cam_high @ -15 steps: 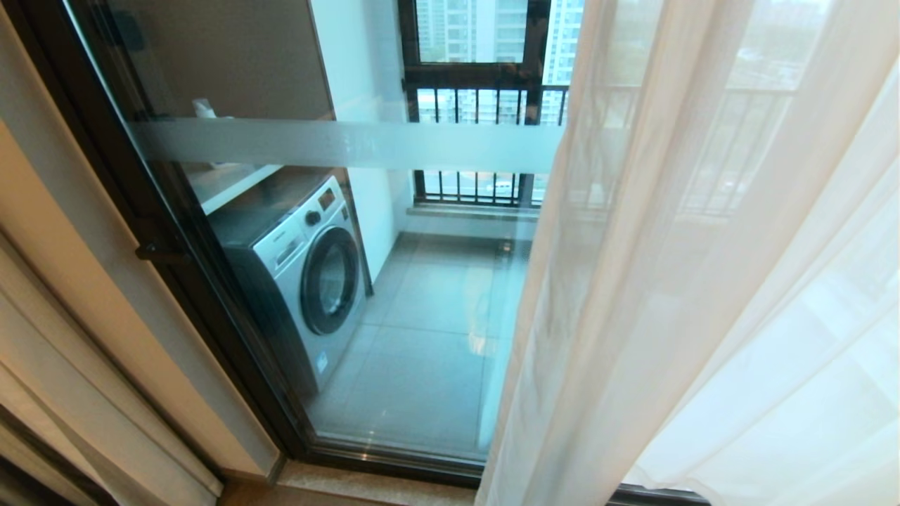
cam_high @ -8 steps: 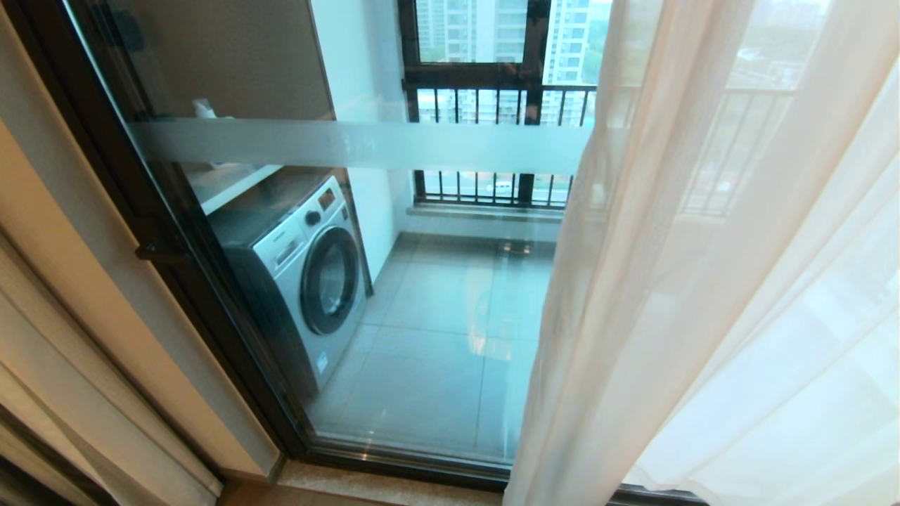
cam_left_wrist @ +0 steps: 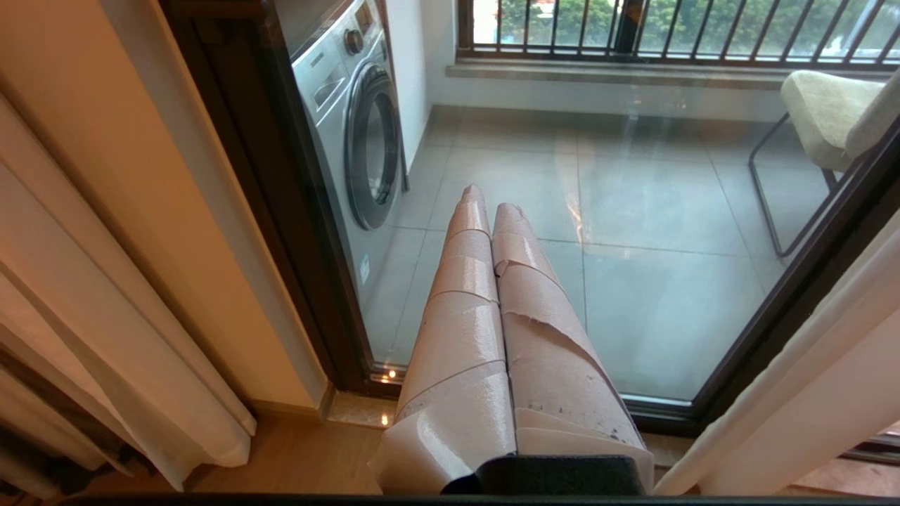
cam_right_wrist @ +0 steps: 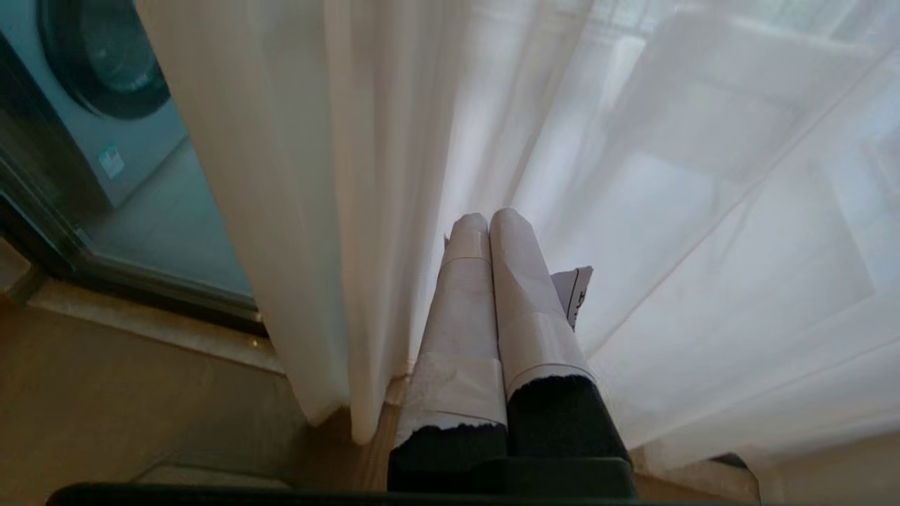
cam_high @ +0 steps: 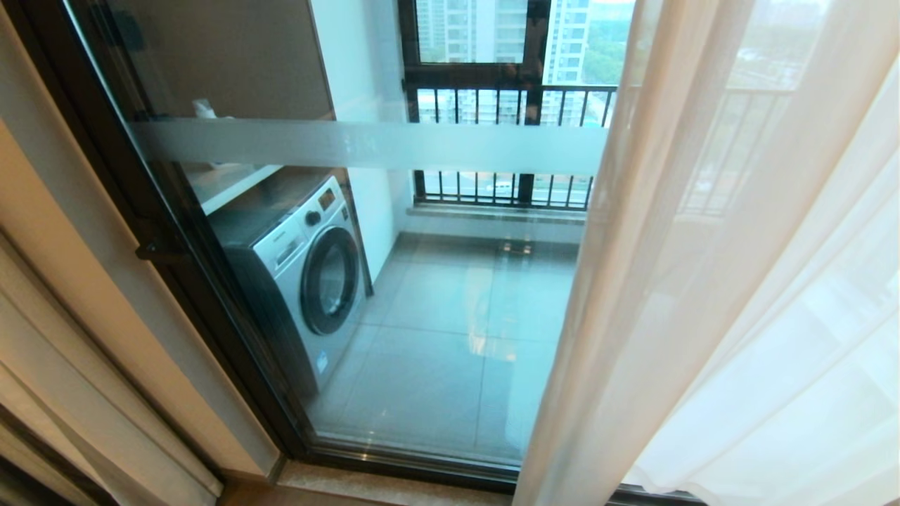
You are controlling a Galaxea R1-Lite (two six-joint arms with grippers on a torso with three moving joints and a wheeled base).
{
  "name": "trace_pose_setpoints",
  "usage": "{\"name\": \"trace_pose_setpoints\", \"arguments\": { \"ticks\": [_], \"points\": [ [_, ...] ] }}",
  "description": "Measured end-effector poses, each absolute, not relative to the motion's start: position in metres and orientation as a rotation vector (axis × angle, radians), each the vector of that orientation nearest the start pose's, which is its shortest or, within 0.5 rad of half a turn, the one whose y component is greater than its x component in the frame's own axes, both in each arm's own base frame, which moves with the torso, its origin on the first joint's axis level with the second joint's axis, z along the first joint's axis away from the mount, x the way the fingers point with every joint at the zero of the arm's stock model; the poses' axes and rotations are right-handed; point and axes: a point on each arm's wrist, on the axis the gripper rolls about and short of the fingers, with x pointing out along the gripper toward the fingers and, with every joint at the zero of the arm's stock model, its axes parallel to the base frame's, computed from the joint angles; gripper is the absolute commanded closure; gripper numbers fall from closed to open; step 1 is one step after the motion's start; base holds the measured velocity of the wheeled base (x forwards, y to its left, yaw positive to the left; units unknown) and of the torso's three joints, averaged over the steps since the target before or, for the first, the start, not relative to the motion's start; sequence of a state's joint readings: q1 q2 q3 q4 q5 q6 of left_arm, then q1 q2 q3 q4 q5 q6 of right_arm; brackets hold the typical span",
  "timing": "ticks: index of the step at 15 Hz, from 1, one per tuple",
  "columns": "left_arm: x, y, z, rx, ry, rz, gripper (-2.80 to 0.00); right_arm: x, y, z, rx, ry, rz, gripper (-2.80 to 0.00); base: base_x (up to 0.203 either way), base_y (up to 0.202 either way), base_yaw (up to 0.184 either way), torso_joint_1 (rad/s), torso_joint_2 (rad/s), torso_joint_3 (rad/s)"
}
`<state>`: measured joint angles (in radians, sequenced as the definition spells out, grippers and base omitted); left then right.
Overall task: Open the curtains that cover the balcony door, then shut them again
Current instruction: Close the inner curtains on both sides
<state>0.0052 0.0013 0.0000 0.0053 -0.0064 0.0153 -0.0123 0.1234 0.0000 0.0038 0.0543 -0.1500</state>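
While the sheer white curtains (cam_high: 738, 281), floor-length panels with cream-beige folds, hang bunched to one side, much of the balcony door (cam_high: 394, 281) — tall glass in a dark frame with a frosted white band across it — stands uncovered. Through the glass a silver front-loading washing machine (cam_high: 302, 274) and the black-barred railing (cam_high: 506, 105) show.

The right hand (cam_right_wrist: 489, 218), its two tape-wrapped fingers (cam_right_wrist: 524, 295) clenched together, points into the fabric; the curtain's bunched leading edge hangs just beside it, toward the glass, and looser folds drape beyond its tips and to its other side. Whether the tips actually touch the cloth cannot be told. The left hand (cam_left_wrist: 489, 200) is clenched on nothing, with bare glass beyond its tips, the dark frame to one side and the curtain's edge well off to the other.

This fabric looks very light and limp — it should offer almost no weight, but it will billow, slip off a smooth finger and fold round whatever pushes it. A pinch on a single thin layer would probably slide; the bunched leading edge, where several folds stack, looks like the firmer place to take hold, or to hook with the side of the closed hand and sweep along. Pulling sideways rather than downward should spare the hangings above, which are out of view.
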Motion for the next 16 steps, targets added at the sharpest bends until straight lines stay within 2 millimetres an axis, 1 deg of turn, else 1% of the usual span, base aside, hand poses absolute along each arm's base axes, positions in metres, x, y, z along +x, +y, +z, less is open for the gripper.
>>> {"name": "trace_pose_setpoints", "arguments": {
  "ticks": [2,5,14,16],
  "points": [
    [-0.0227,-0.0003,0.075,0.015,0.006,-0.001,0.0,-0.0186,0.0013,0.0761,-0.116,0.058,0.052,0.0,0.0,0.0,0.0,0.0,0.0,0.0],
    [-0.0227,-0.0003,0.075,0.016,0.007,-0.002,0.0,-0.0217,0.0012,0.0753,-0.107,0.016,0.051,0.0,0.0,0.0,0.0,0.0,0.0,0.0],
    [-0.0227,-0.0003,0.075,0.015,0.006,-0.002,0.0,-0.0228,0.0009,0.0751,-0.094,0.001,0.038,0.0,0.0,0.0,0.0,0.0,0.0,0.0],
    [-0.0227,-0.0003,0.0749,0.016,0.007,-0.002,0.0,-0.0228,0.0003,0.0752,-0.078,0.002,0.009,0.0,0.0,0.0,0.0,0.0,0.0,0.0]
  ]
}}
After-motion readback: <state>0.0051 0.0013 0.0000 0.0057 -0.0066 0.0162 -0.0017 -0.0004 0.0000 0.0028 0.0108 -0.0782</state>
